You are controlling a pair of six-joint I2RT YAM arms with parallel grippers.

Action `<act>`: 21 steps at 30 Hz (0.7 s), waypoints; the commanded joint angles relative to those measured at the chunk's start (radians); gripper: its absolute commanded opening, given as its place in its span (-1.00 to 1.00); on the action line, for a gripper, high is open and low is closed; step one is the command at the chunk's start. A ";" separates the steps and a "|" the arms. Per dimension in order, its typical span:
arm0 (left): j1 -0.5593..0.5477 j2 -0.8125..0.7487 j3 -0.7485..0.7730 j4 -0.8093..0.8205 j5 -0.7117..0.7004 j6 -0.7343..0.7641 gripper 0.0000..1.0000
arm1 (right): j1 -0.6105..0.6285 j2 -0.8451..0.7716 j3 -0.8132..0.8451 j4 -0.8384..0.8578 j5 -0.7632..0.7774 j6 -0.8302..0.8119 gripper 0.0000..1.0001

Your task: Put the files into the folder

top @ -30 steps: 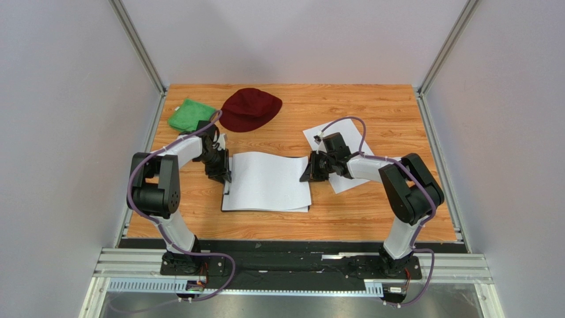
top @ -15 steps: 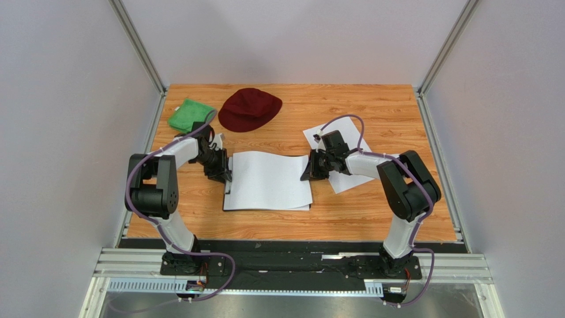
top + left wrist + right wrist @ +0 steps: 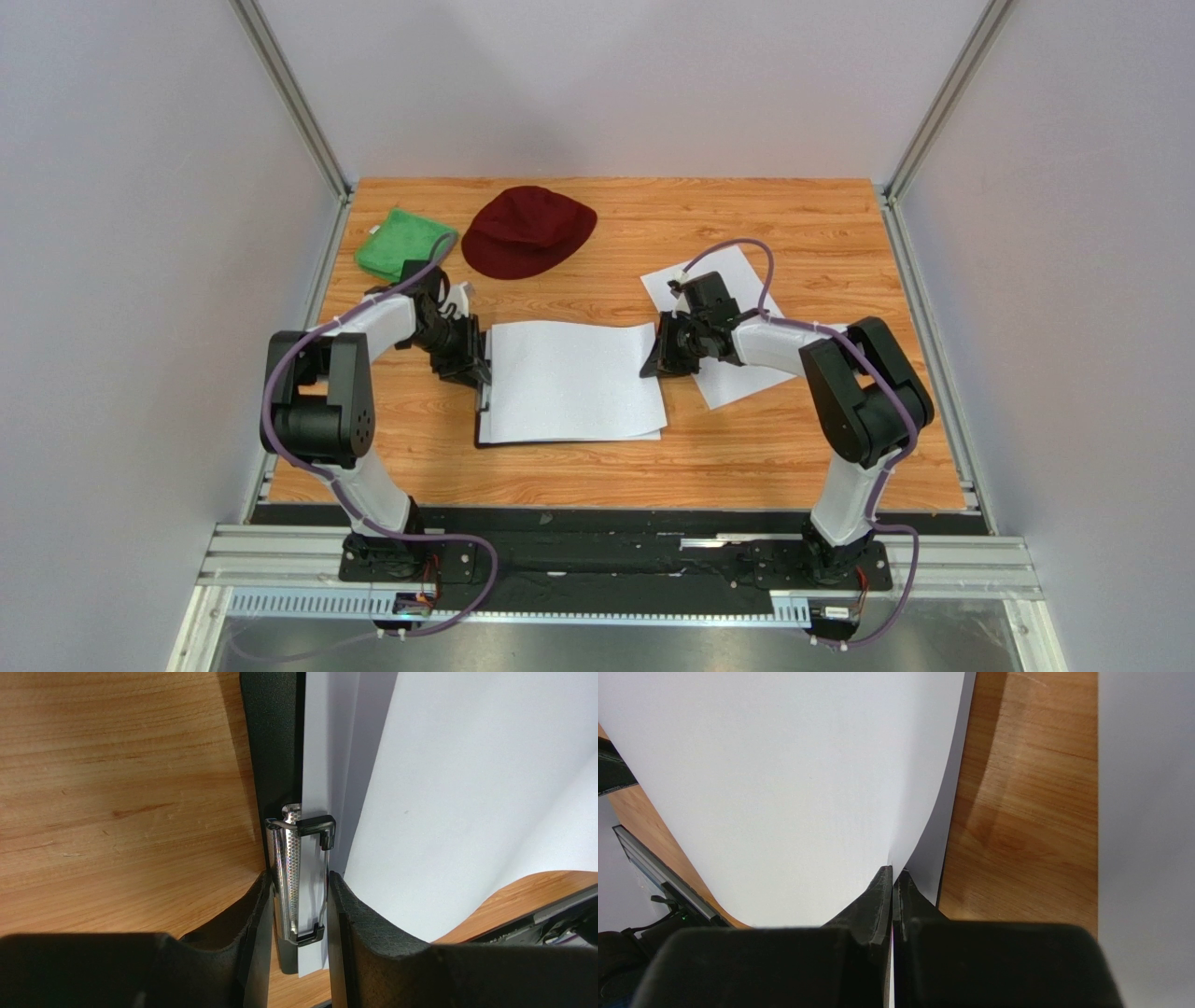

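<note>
The black folder lies at the table's middle with white files on it. My left gripper is at its left short edge. In the left wrist view my left gripper is shut on the silver clip, one finger on each side, with a sheet edge under the clip and the top sheet bowed up. My right gripper is shut on the top sheet's right edge, pinched between its fingertips. Another loose sheet lies under the right arm.
A dark red cap and a green cloth lie at the far left of the wooden table. Grey walls with metal posts close in the left, right and far sides.
Folder and sheets have slid slightly to the right. My right gripper has shifted a little right and farther away; both grippers keep their holds.
</note>
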 commanded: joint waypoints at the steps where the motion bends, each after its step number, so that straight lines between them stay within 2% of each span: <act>1: 0.016 -0.055 -0.007 0.016 0.025 0.027 -1.00 | -0.025 0.022 0.008 -0.092 0.148 -0.037 -1.00; 12: 0.016 -0.051 -0.007 0.034 0.029 0.009 -1.00 | 0.010 -0.006 0.029 -0.070 0.131 -0.015 -1.00; 21: 0.001 -0.066 -0.022 0.051 0.009 -0.009 -1.00 | 0.073 -0.012 0.106 -0.136 0.214 0.006 -1.00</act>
